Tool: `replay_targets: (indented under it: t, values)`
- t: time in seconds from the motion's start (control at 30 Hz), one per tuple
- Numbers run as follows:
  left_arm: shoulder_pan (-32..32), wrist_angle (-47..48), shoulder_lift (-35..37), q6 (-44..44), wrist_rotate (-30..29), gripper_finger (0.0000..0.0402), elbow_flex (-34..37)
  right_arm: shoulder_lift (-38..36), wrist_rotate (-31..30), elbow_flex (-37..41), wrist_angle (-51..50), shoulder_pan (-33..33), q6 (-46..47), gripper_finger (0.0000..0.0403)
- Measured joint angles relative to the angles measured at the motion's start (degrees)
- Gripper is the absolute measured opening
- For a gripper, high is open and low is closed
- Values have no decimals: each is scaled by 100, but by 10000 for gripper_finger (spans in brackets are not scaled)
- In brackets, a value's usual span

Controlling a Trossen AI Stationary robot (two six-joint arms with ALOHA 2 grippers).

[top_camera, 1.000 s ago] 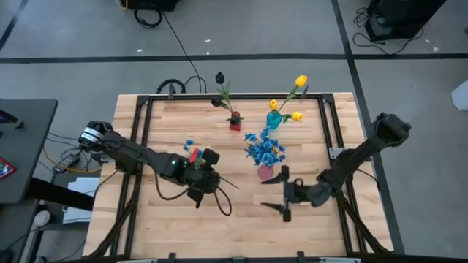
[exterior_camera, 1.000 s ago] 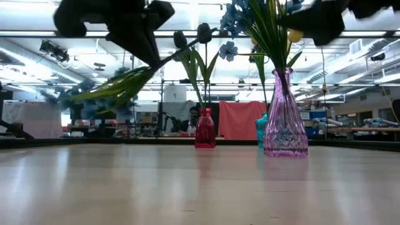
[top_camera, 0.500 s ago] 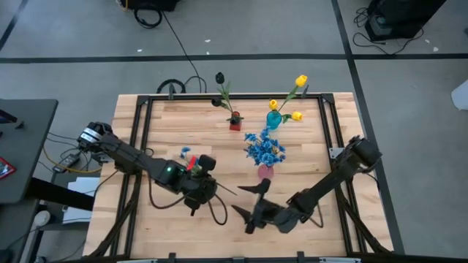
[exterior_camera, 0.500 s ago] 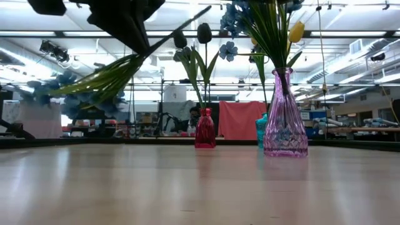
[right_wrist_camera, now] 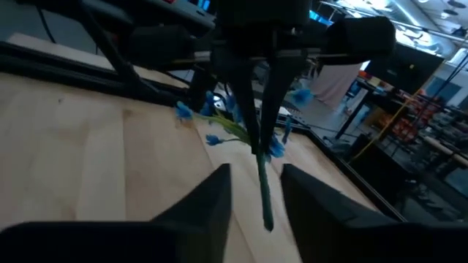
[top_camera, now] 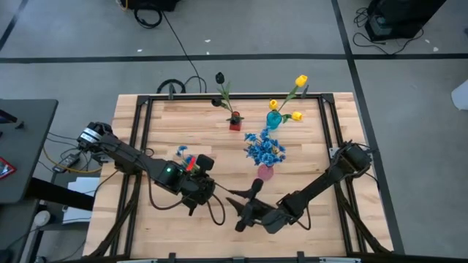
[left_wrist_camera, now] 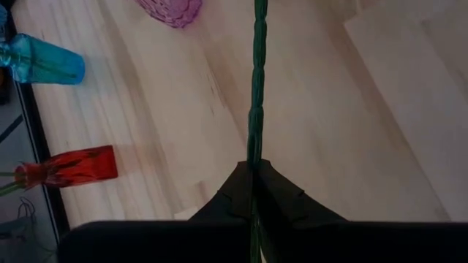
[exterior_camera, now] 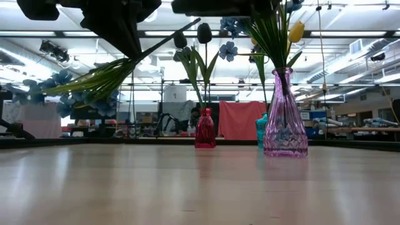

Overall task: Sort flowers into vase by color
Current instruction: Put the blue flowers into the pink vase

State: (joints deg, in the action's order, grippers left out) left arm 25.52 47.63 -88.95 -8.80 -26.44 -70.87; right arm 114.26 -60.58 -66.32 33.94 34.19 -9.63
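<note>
The left gripper (left_wrist_camera: 252,191) is clamped on a blue flower (top_camera: 183,151), holding it above the table (top_camera: 183,234) with its stem out toward the right gripper (right_wrist_camera: 256,191), whose parted fingers straddle the stem for a likely handover toward the pink vase (top_camera: 265,172).

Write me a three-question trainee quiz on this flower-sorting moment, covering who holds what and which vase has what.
1. True or false: the left pincer is shut on the stem of the blue flower.
2. Which vase holds the yellow buds? A) red vase B) teal vase C) pink vase
3. Fill in: in the right wrist view, the stem's free end lies ___ the two fingers of the right pincer.

Key: 1 true; 2 B; 3 between.
</note>
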Motion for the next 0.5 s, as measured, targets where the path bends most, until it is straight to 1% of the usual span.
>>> replay_targets:
  t: [0.1, 0.2, 0.3, 0.5]
  values:
    - [0, 0, 0, -2, -12, 14, 0, -4, -29, 0, -135, -8, -10, 105]
    - [0, -11, 0, -5, -35, 15, 0, -4, -31, 0, -261, -27, 37, 77]
    - [0, -41, 0, -27, -39, 15, 2, -4, 14, 0, -439, -57, 183, 67]
    - [65, -237, 0, -281, -52, 15, 2, -4, 67, 1, -492, -98, 304, 67]
